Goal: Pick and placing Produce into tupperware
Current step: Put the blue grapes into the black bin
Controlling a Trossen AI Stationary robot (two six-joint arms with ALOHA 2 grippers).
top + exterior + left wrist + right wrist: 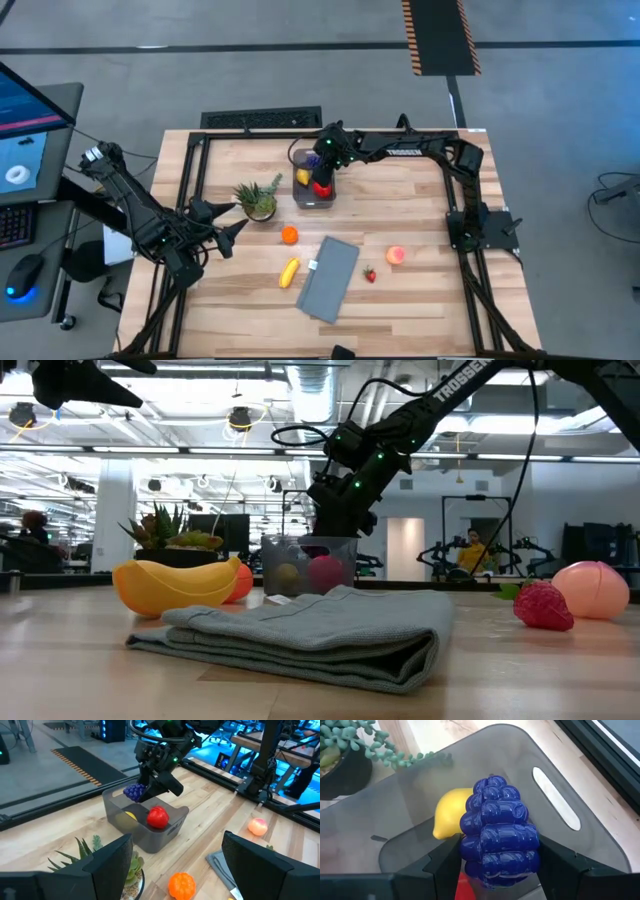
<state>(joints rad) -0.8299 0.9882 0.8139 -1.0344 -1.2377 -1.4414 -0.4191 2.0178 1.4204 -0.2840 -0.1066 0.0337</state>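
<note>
Two fruits already lie inside the tupperware [316,190]: a yellow lemon [451,813] and a red fruit [158,817], side by side on its floor. A third, the purple grapes [498,833], is pinched between the fingers of the right gripper [322,165], which hangs directly above the tub's open top; the bunch sits crosswise in the jaws, its long axis roughly level, sticking out toward the tub's far end and not yet on the floor. The tub is a clear-grey rectangle with rounded corners, standing toward the far edge of the table [420,210], with bare wood on all sides of it. Nearest to the tub is a small potted plant [258,199], just beside it on the left arm's side, not touching. An orange [289,235] lies on the near side of the tub, close to the plant; a yellow banana [289,272] lies farther out on that same near side, its long axis slanting, just beside a folded grey cloth [330,278]. A tiny strawberry [370,274] and a pink peach [396,255] lie beyond the cloth, well apart from the tub. The left gripper [236,218] waits past the plant from the tub, fingers spread and holding nothing.
</note>
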